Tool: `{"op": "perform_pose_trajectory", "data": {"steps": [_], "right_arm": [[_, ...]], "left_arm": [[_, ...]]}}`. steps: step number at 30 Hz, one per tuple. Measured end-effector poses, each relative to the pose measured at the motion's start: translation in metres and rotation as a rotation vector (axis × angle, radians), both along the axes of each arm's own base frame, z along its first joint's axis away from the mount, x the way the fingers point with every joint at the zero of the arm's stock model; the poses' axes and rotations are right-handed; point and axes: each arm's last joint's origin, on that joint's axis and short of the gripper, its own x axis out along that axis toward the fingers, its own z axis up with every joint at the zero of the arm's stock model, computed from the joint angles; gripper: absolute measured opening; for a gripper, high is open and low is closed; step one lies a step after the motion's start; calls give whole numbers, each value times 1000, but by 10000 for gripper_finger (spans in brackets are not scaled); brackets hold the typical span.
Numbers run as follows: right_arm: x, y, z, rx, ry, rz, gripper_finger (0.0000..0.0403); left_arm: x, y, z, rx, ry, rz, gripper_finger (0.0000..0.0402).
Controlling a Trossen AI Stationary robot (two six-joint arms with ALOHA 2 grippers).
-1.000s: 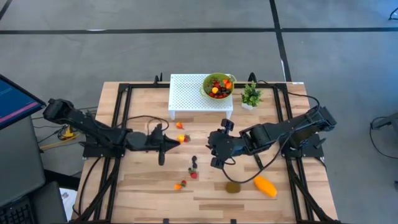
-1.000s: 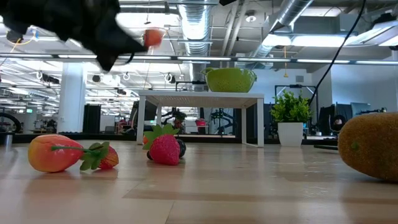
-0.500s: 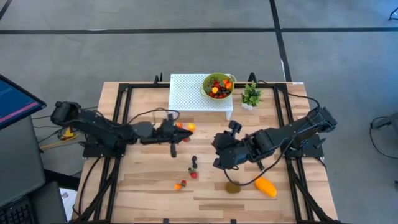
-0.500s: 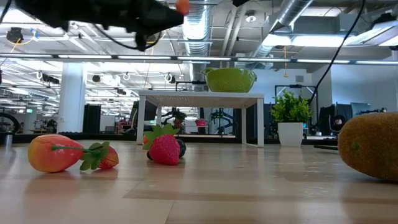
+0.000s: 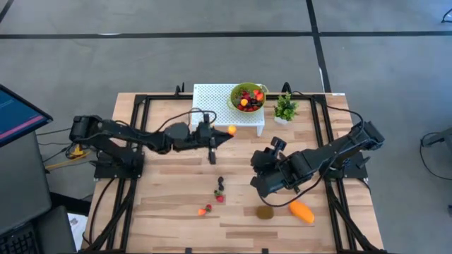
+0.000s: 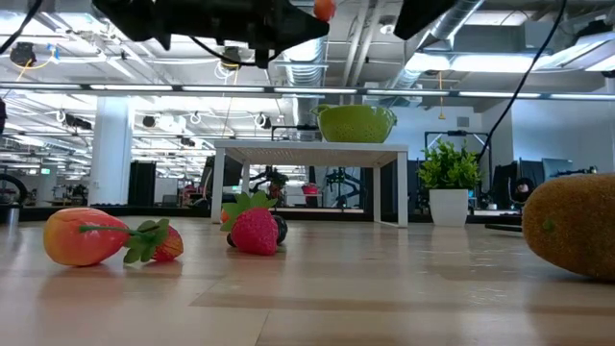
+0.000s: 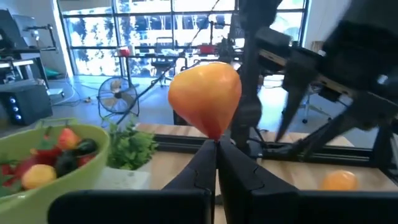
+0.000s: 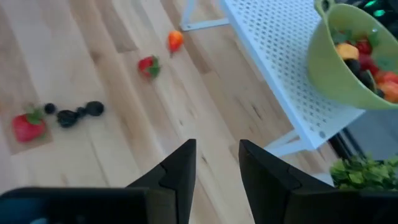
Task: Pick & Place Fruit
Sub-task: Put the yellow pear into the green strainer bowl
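My left gripper (image 5: pixel 224 133) hovers level over the table's middle, just in front of the white perforated stand (image 5: pixel 212 106), shut on a small orange fruit (image 5: pixel 232 130). The green bowl (image 5: pixel 246 97) with several fruits stands on the stand's right end. My right gripper (image 8: pixel 217 155) is open and empty, raised over the table's right half and tipped downward. A strawberry with dark berries (image 5: pixel 219 189), small orange and red pieces (image 5: pixel 205 209), a brown kiwi (image 5: pixel 265 212) and an orange mango (image 5: pixel 302 211) lie on the wood. My left gripper pinches the orange fruit by its narrow pointed end (image 7: pixel 216 138) between its two fingertips (image 7: pixel 200 163). The fingers lie level and point toward the table's right side. The fruit (image 6: pixel 325 9) sticks out beyond the tips, lifted well clear of the table.
A small potted plant (image 5: pixel 285 108) stands right of the stand. Two more small red and orange pieces (image 8: pixel 148 66) lie near the stand's front left leg. Black frame rails (image 5: pixel 134 141) run along both table sides. Bare wood lies between the stand and the loose fruit.
My left gripper has carried the orange fruit up and toward the table's right and far side, closer to the stand and bowl, while rolling somewhat. My right gripper has shifted toward the right and near edge, sinking a little and tipping further downward.
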Motion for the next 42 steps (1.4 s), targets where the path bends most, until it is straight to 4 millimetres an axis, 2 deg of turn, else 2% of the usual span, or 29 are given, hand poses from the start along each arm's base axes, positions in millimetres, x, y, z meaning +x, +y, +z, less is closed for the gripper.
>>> {"op": "perform_pose_trajectory", "data": {"steps": [7,11,17,21,24,27,33,39,42], "right_arm": [[-13,0,-16,6,-32,-20,115],[-18,0,-21,58,-108,8,115],[-25,0,-21,198,-292,193,115],[-28,-7,-18,310,-438,393,115],[-30,-14,-15,367,-550,498,115],[-32,-22,-14,383,-603,498,115],[-30,-32,-15,378,-610,461,115],[-30,-33,-15,377,-610,457,115],[-30,-33,-15,376,-609,458,115]], "left_arm": [[4,32,11,2,22,9,1],[4,54,18,-2,47,34,1],[4,83,34,57,111,89,1],[3,100,50,109,143,133,1],[2,110,54,115,169,157,1],[4,117,49,111,197,173,1],[17,125,22,91,279,171,1],[26,129,4,102,327,164,4],[28,130,2,107,317,165,4]]}}
